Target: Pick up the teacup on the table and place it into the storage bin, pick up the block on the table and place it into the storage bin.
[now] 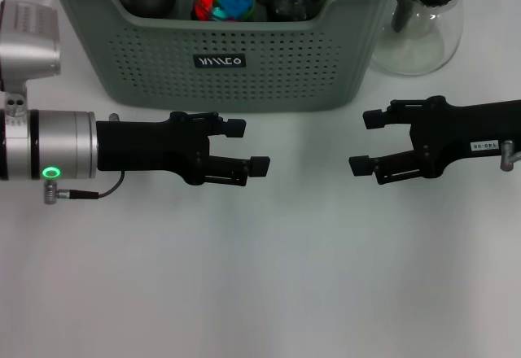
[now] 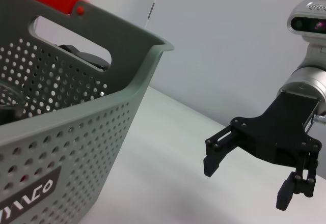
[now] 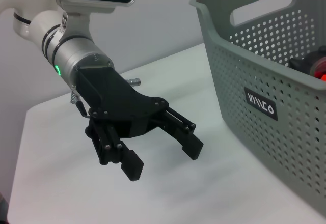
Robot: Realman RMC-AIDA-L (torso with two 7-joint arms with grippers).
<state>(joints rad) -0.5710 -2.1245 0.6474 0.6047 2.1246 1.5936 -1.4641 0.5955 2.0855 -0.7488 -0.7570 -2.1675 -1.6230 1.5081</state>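
Both end effectors, left (image 1: 248,146) and right (image 1: 364,141), hang released and empty over my bare counter (image 1: 269,277); with colored blocks (image 1: 224,2) in the bin (image 1: 236,73), I judge the task done.

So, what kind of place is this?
Probably a lab or test bench: a bare white table, two robot arms facing each other, and a storage bin with a glass pitcher beside it.

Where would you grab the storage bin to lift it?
Probably by the slot handles cut into its end walls: left hand and right hand, both open, come in from either end and pinch the bar above each slot. The storage bin is wide and loaded, so one-sided grips might tip it.
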